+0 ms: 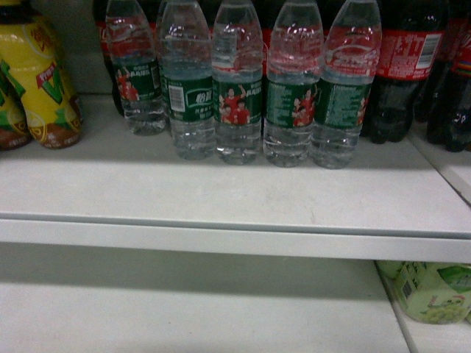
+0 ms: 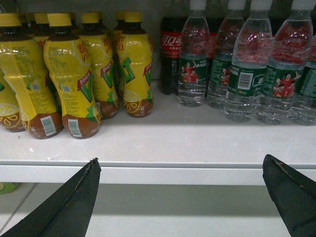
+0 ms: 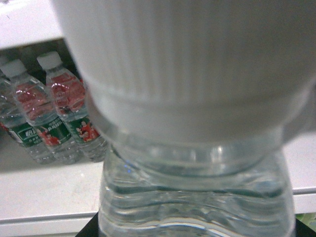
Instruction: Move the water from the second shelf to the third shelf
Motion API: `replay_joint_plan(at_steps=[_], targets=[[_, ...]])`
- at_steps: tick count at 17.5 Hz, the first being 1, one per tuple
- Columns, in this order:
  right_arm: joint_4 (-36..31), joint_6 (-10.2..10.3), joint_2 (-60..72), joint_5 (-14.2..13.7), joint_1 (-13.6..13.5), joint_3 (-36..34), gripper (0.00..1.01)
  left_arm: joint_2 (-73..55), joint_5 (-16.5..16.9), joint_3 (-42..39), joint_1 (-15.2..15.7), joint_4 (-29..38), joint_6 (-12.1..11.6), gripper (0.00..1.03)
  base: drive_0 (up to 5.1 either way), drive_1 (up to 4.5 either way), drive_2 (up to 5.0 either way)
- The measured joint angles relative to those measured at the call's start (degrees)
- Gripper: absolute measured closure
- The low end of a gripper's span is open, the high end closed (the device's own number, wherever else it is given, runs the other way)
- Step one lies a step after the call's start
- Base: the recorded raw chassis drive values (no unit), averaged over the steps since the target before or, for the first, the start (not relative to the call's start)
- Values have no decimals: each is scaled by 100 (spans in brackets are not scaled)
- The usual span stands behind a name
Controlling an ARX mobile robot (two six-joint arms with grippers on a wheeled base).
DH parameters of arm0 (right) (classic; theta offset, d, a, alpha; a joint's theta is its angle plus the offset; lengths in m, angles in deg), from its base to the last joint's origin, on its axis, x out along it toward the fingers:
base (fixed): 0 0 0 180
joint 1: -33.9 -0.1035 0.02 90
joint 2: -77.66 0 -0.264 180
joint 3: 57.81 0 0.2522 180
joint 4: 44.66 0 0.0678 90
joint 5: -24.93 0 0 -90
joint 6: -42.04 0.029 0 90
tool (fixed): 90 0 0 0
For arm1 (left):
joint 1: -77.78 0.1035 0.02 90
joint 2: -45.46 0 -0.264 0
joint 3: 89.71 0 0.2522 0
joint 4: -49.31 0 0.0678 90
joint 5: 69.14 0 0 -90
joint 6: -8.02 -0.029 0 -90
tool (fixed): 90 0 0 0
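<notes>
While water bottles line the white shelf, left tool gapes; right tool's state unclear

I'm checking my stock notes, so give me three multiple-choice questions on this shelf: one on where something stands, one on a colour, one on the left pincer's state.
1. In the head view, where do the yellow drink bottles stand relative to the water bottles?
A. left
B. right
C. on the shelf below

2. The water bottles' caps are:
A. red
B. white
C. green

3. The left pincer is:
A. shut on a bottle
B. open and empty
C. shut on nothing

Answers:
1. A, they sit at the view's left edge.
2. B, white caps show in the left wrist view.
3. B, its fingers stand wide apart, holding nothing.
</notes>
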Motion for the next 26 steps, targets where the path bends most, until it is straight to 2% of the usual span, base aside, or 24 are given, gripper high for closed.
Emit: replay_joint_plan(at_steps=[26], targets=[[-50,35,-22,17,0,85,58,0,0,0,0,22,2,5,0,0,0]])
